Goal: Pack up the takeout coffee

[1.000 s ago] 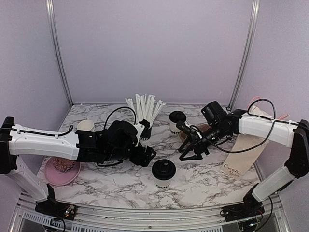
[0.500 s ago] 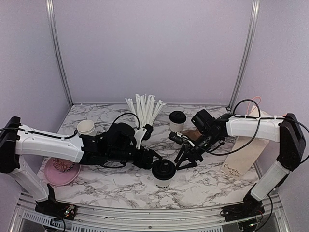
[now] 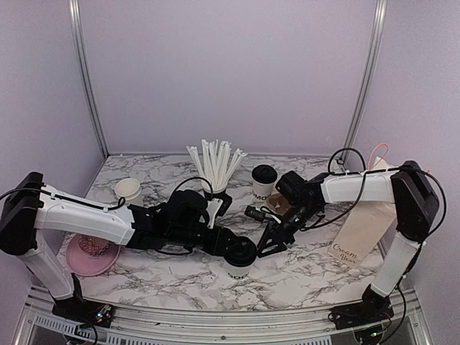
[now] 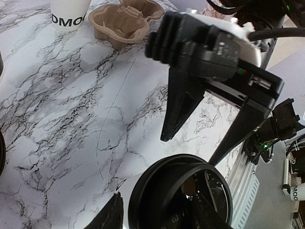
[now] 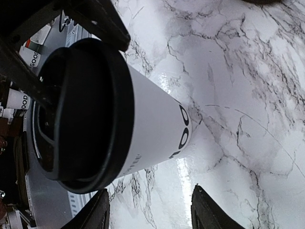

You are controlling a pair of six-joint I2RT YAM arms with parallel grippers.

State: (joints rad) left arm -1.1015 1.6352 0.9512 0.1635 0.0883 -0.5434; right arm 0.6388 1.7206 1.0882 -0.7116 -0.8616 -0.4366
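Light, thin-walled paper cup, easily crushed, lid perhaps loose: best gripped mid-wall. Right gripper spread beside it; left gripper at the lid, closure unclear.

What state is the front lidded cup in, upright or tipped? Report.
Upright: the front cup stands base-down on the table, with its black lid seated on top.

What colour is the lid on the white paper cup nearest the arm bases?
Black; the round plastic lid shows best in the right wrist view.
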